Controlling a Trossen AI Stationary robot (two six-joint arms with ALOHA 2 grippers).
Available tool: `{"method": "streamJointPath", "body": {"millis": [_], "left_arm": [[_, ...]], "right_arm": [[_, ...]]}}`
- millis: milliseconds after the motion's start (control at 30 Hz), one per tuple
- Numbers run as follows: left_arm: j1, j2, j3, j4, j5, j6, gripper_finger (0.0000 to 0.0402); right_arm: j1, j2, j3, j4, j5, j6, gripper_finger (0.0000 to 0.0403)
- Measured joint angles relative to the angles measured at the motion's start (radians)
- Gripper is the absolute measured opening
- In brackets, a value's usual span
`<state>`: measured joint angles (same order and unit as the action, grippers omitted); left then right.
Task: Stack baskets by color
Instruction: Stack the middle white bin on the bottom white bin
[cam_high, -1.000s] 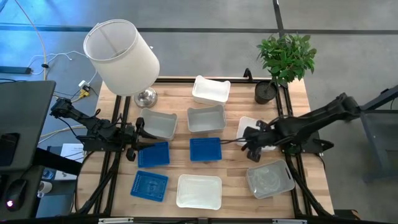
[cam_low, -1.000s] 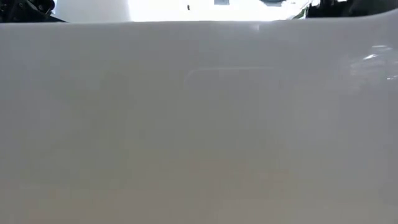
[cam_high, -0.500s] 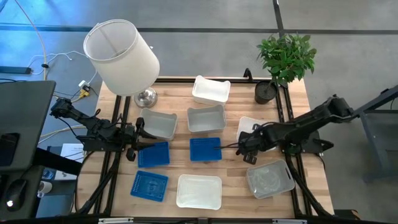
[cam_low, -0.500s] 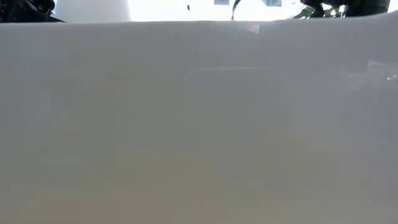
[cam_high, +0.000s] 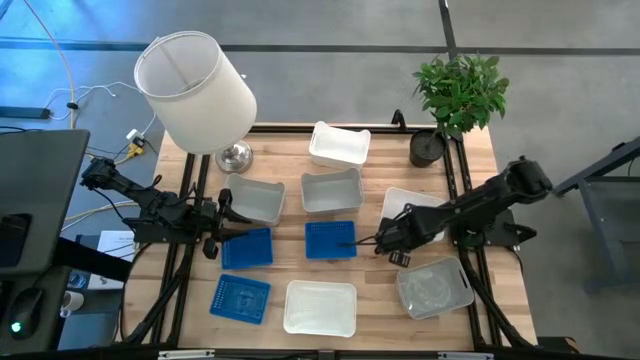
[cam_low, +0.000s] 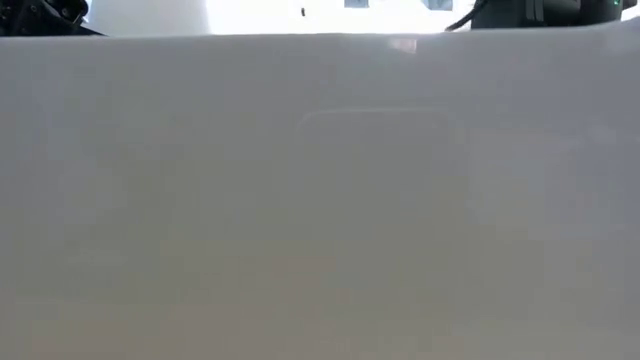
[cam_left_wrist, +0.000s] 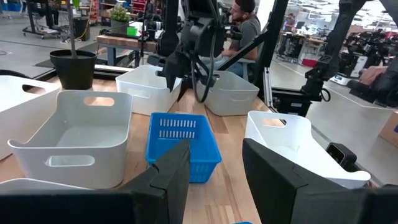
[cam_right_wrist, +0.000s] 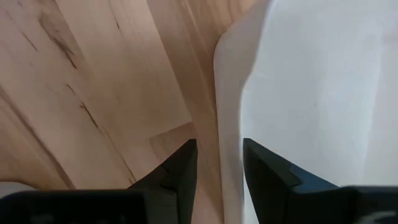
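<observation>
Currently R gripper sits mid-table, right of centre, over the left edge of a white basket. R wrist view: fingers part-open, straddling that basket's thin wall; nothing lifted. L gripper waits at left side, at the far edge of a blue basket, fingers apart w/ nothing betw. them per L wrist view.

Baskets spread over table:
- Far row: white one.
- Mid row: two clear-grey.
- Centre: blue, just left of R gripper.
- Near row: blue, white, clear-grey.

Lamp far left, potted plant far right. Low view blocked by a white wall.
</observation>
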<state>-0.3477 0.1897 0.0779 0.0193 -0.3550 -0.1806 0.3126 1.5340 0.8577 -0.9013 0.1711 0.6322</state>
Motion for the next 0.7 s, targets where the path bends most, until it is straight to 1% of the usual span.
{"method": "streamJointPath", "body": {"millis": [67, 133, 300, 333, 467, 600, 700], "left_arm": [[0.0, 0.0, 0.0, 0.0, 0.0, 0.0, 0.0136], [0.0, 0.0, 0.0, 0.0, 0.0, 0.0, 0.0136], [0.0, 0.0, 0.0, 0.0, 0.0, 0.0, 0.0136], [0.0, 0.0, 0.0, 0.0, 0.0, 0.0, 0.0136], [0.0, 0.0, 0.0, 0.0, 0.0, 0.0, 0.0136], [0.0, 0.0, 0.0, 0.0, 0.0, 0.0, 0.0136], [0.0, 0.0, 0.0, 0.0, 0.0, 0.0, 0.0136]], "right_arm": [[0.0, 0.013, 0.0, -0.001, -0.011, 0.0, 0.0106], [0.0, 0.022, 0.0, -0.001, -0.025, 0.0, 0.0089], [0.0, 0.031, 0.0, -0.001, -0.047, 0.0, 0.0017], [0.0, 0.031, 0.0, 0.0, -0.049, 0.0, 0.0009], [0.0, 0.031, 0.0, -0.006, -0.04, 0.046, 0.0009], [0.0, 0.031, 0.003, -0.02, -0.053, 0.1, 0.0003], [0.004, 0.031, 0.044, -0.063, -0.05, 0.129, 0.0001]]}}
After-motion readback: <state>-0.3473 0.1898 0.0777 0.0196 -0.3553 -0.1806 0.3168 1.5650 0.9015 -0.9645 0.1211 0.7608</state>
